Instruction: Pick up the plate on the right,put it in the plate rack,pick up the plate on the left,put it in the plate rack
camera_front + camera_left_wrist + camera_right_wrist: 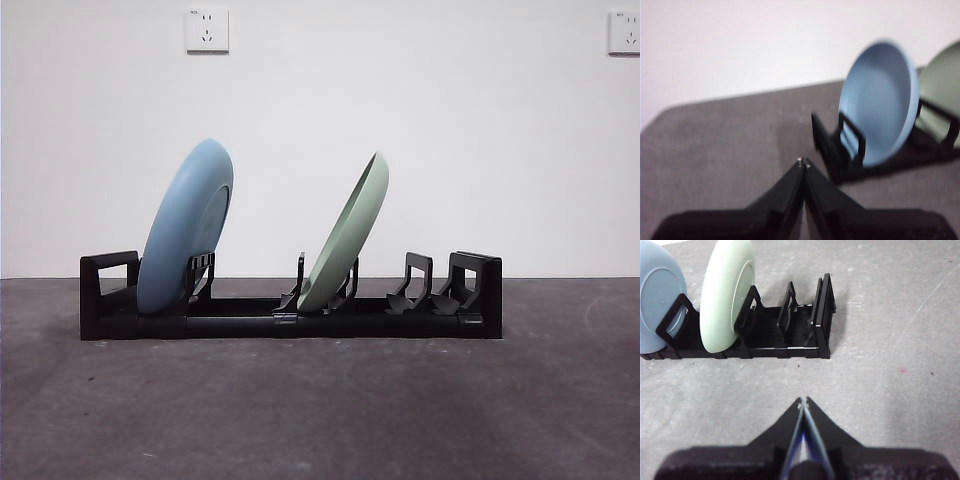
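Both arms hang back from the plate rack (290, 310), left fingers (790, 192) and right fingers (822, 432) pressed together, empty; blue plate (185, 225) and green plate (345, 235) stand tilted in the rack, which lies lengthwise across the table (320, 410).

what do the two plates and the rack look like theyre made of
Blue plate: matte, evenly colored, with a thick rounded rim and no sharp glare; probably plastic or melamine, though matte ceramic is possible. Green plate: same dull pastel finish, likely the same material. Plate rack: black molded plastic, judging by its blocky ends and faint sheen.
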